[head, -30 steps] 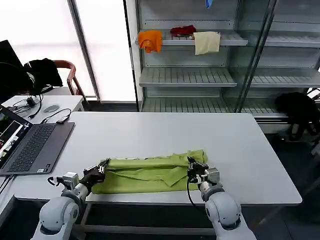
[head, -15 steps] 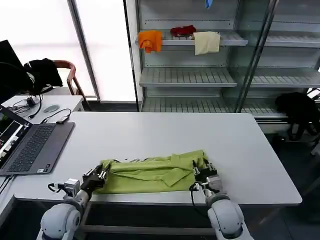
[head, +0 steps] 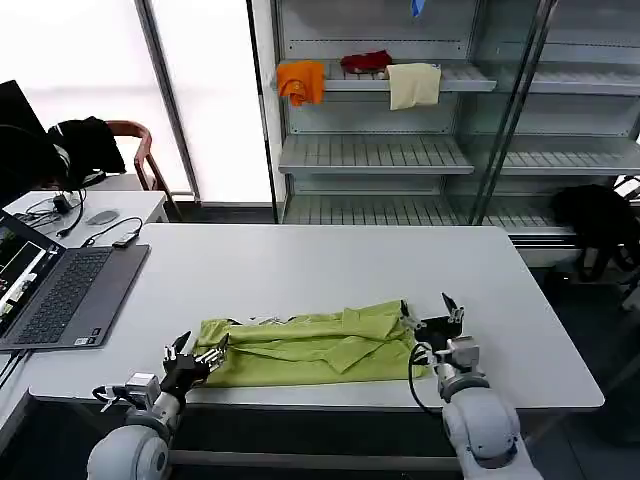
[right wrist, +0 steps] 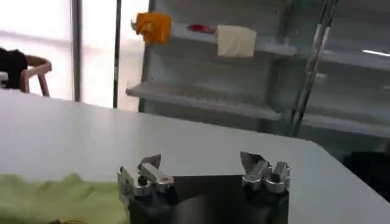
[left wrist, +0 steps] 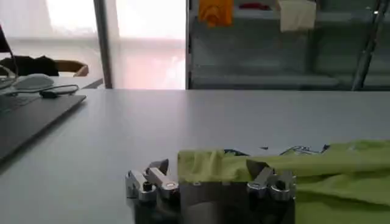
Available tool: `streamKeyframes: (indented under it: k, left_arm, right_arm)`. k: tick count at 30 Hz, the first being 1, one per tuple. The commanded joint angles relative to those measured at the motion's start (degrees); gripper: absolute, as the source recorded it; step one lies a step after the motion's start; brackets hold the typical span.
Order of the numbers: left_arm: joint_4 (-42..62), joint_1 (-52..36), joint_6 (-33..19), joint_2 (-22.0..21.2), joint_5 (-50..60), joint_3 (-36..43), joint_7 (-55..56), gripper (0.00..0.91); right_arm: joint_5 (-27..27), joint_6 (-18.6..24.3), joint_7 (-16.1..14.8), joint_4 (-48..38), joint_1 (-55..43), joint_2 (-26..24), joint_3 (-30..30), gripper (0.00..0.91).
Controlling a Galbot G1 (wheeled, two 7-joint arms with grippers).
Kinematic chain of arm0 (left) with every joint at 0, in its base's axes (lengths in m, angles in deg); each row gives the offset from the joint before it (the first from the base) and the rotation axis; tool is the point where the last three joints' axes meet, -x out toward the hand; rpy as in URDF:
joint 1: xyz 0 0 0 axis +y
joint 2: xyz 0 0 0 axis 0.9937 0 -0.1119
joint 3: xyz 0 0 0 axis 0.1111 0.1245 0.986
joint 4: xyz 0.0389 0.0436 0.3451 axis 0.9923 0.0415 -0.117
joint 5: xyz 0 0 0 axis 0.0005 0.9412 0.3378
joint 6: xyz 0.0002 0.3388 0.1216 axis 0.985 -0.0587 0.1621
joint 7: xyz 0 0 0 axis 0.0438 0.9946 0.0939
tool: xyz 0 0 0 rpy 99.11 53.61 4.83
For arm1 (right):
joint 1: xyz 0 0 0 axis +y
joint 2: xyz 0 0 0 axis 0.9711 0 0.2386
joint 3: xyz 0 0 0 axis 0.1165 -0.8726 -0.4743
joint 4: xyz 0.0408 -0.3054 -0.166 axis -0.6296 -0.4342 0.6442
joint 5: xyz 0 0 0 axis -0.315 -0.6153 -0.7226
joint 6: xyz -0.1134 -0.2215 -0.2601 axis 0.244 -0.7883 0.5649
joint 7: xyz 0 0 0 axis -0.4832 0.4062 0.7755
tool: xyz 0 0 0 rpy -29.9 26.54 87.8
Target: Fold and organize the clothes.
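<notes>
Fingers [left wrist: 152, 178] of the left gripper [head: 196, 351] are standing spread apart, holding nothing. In the left wrist view the near end of the T-shirt [head: 312, 346] is lying between and just beyond the two fingertips; whether the cloth is touching either finger cannot be told. In the head view this gripper is sitting at the T-shirt's left end, close to the near edge of the worktop [head: 300, 270].

Fingers [right wrist: 145, 173] of the right gripper [head: 432, 313] are also standing wide apart and gripping nothing. The right wrist view is showing bare worktop [right wrist: 73, 131] between the fingertips, with a fold of the T-shirt [right wrist: 58, 198] lying off to one side of the gripper [right wrist: 201, 171], beside one finger. In the head view this gripper is sitting just beside the T-shirt's right end, one fingertip at the cloth's edge and the other clear of it.

The T-shirt is lying flat on the worktop as a long, folded, lime-green band running parallel to the near edge, roughly midway between the left and right edges. Its upper surface is showing several creases and overlapping folds. In the left wrist view the T-shirt [left wrist: 286, 167] is lying past the gripper [left wrist: 210, 176] toward the worktop's right edge.

A laptop [head: 60, 295] is standing open at the left edge of the worktop, well apart from the T-shirt.
</notes>
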Motion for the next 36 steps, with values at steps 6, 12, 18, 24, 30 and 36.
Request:
streamKeyframes:
  k: [6,12,18,24,30,36]
  left_arm:
    - [1.4,2.1,-5.1,-2.5,-0.3,0.8,7.5,0.836]
    - [1.6,1.9,-4.4,-3.3,-0.3,1.1,7.9,0.333]
    - [1.6,2.0,-4.3,-3.3,-0.9,1.9,7.5,0.000]
    - [1.6,1.8,-3.9,-3.8,-0.9,2.8,7.1,0.000]
    - [1.7,1.1,-4.2,-4.1,-0.1,3.3,6.9,0.000]
    - [1.5,1.0,-5.7,-3.7,2.9,2.2,5.8,0.000]
  right_arm:
    - [13.3,-3.4,1.7,1.2,-7.7,-5.5,0.0,0.907]
    - [12.9,-3.4,1.4,0.2,-7.8,-6.9,-0.6,0.907]
    - [12.7,-3.4,1.4,-0.4,-7.5,-7.1,-0.3,0.907]
    - [11.7,-3.4,1.4,-0.6,-7.4,-7.1,-0.3,0.907]
    - [11.6,-3.4,1.4,-0.7,-7.4,-7.4,-0.2,0.907]
    - [11.9,-3.4,1.1,-1.0,-7.6,-9.4,0.0,0.907]
